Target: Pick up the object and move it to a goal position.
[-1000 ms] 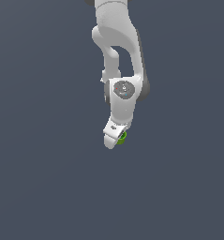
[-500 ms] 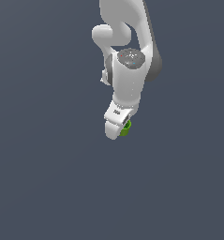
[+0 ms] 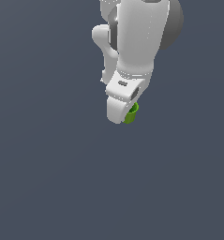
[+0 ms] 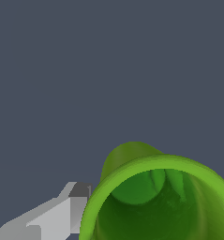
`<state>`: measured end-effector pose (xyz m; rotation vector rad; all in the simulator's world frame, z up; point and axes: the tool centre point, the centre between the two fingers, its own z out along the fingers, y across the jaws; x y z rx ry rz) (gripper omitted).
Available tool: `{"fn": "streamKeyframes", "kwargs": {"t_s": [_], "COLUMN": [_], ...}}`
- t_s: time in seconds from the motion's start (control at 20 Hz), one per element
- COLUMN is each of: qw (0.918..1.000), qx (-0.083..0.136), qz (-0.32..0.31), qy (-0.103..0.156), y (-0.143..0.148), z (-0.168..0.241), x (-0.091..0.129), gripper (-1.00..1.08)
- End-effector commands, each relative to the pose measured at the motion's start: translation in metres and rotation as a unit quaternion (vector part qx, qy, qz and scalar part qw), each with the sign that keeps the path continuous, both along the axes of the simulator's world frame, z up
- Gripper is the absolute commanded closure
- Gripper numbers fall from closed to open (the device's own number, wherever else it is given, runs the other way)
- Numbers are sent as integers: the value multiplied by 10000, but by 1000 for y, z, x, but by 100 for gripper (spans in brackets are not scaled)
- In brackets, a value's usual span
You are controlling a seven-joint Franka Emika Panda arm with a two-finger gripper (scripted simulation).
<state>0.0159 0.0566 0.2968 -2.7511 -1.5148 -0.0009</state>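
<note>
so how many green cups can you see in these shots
1. The green cup sits at the tip of the white gripper, partly hidden behind it in the exterior view; the wrist view shows the same cup close up, open end toward the camera. No others appear.

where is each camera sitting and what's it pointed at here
Exterior view: off the arm, facing the white arm and its gripper against plain grey; the green cup peeks out beside the gripper.
Wrist view: on the wrist, looking into the cup's open mouth; one grey fingertip shows.
Shared: the cup, the gripper, the grey background.
</note>
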Motion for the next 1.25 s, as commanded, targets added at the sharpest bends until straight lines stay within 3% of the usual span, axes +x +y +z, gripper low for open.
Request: {"fn": "streamKeyframes", "kwargs": {"t_s": [0.0, 0.55, 1.2], "qw": [10000, 10000, 10000], "qx": [1, -2, -4], "qz": [0, -9, -11], "qy": [-2, 0, 0], "y": [2, 8, 10], "z": [27, 111, 138], "x": [3, 17, 23], "gripper": [108, 108, 108]}}
